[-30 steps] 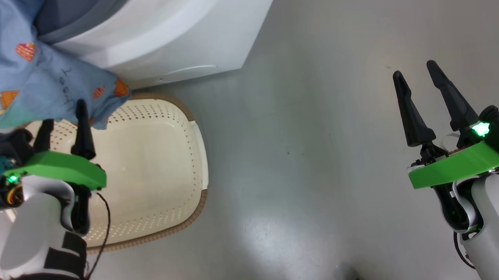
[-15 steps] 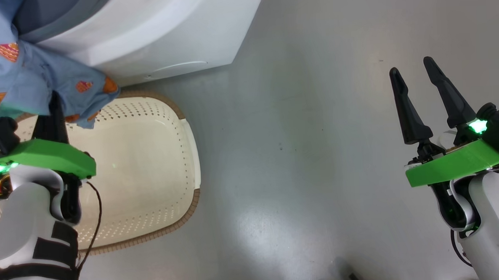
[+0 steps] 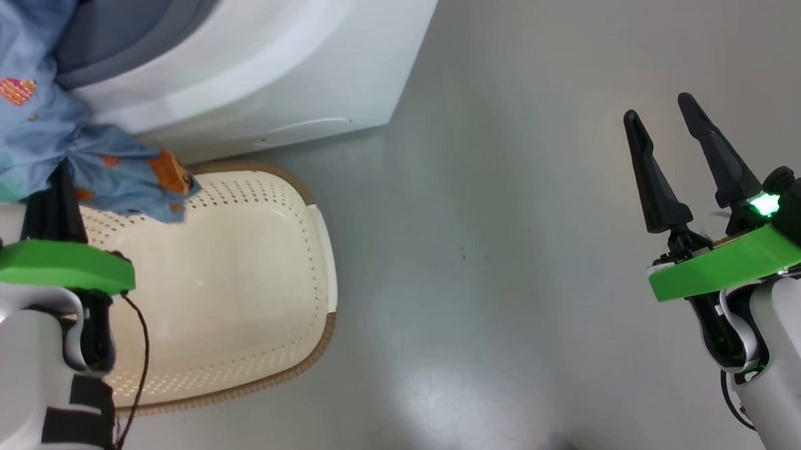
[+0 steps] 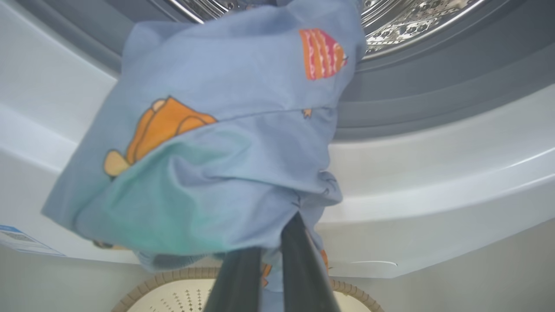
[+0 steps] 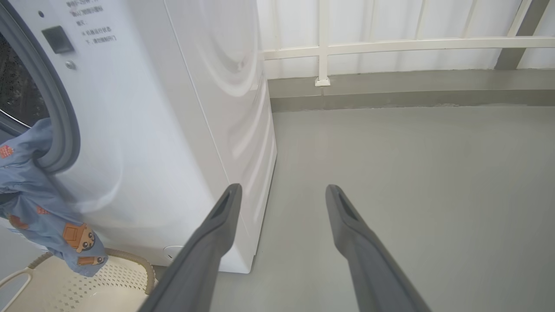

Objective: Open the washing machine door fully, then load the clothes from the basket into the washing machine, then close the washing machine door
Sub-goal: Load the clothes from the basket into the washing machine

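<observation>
Two dark fingers of the left claw (image 4: 273, 242) are pressed together, pinching the blue garment (image 4: 208, 151) at its low corner. The garment hangs half out of the drum (image 4: 416, 17), draped over the grey seal (image 4: 433, 86) above the basket (image 3: 240, 272). Lift it high and push deep, because the seal's lip could snag the cloth. The right claw (image 3: 659, 109) is spread wide, well apart over the floor (image 3: 509, 247).

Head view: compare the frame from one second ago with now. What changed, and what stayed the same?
The left gripper, open at the light blue garment's lower edge a second ago, has shut on that hanging edge, bunching the cloth. The right gripper stayed open over the floor; the basket and washing machine stayed put.
</observation>
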